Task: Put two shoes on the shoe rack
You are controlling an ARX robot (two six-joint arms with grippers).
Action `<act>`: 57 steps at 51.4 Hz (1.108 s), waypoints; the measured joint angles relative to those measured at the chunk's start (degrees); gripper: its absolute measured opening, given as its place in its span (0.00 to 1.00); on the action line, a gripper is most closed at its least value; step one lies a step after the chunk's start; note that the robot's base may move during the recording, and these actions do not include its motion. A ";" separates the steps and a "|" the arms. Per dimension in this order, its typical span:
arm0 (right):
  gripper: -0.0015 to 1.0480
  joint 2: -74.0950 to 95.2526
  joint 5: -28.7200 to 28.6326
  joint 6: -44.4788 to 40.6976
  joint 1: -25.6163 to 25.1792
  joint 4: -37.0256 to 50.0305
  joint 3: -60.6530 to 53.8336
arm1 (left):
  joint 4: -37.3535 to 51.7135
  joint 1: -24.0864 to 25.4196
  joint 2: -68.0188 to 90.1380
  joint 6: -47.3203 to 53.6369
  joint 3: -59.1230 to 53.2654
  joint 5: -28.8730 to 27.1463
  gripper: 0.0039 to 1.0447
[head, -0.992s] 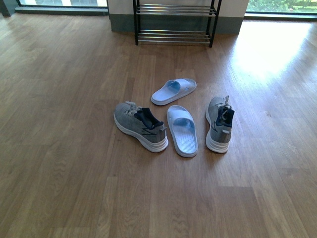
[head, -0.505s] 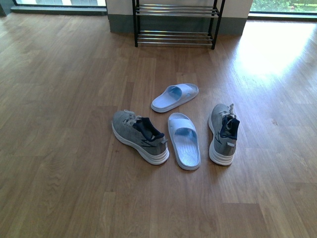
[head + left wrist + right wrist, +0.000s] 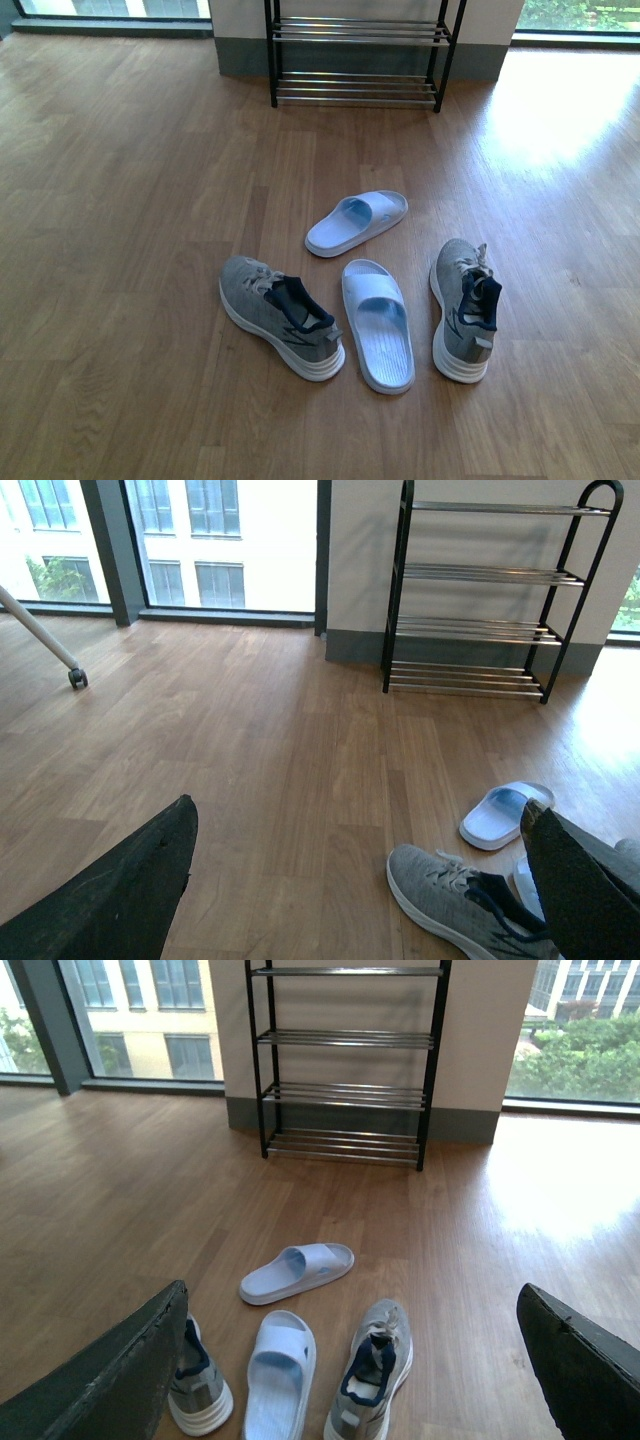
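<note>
Shoe rack (image 3: 355,60) is seen at the far edge of the wooden floor (image 3: 130,200), backed against the wall. Both shoes are found on the floor, well apart from the rack, towards the near edge. One grey sneaker (image 3: 280,317) is set upright on its sole, toe angled away towards the far edge. The other grey sneaker (image 3: 464,310) is also upright, toe pointed roughly at the rack. A white slide (image 3: 379,324) is lodged between them, just beside each; contact cannot be told. A second white slide (image 3: 357,221) is laid crosswise just beyond it, on the rack side. Left gripper (image 3: 358,810) is shown with fingers spread wide, nothing held. Right gripper (image 3: 352,1295) is likewise spread wide and empty. Neither gripper is seen touching a sneaker.
</note>
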 joint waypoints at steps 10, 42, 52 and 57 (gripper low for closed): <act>0.91 0.00 0.00 0.00 0.00 0.00 0.00 | 0.00 0.00 0.00 0.00 0.00 0.00 0.91; 0.91 0.02 0.00 0.00 0.00 0.00 0.00 | 0.00 0.00 0.00 0.00 0.00 0.00 0.91; 0.91 0.07 0.00 -0.02 0.00 0.00 0.00 | -0.02 0.00 0.00 0.00 0.00 0.00 0.91; 0.91 0.04 0.00 0.00 0.00 0.00 0.00 | -0.02 0.00 0.00 0.00 0.00 -0.02 0.91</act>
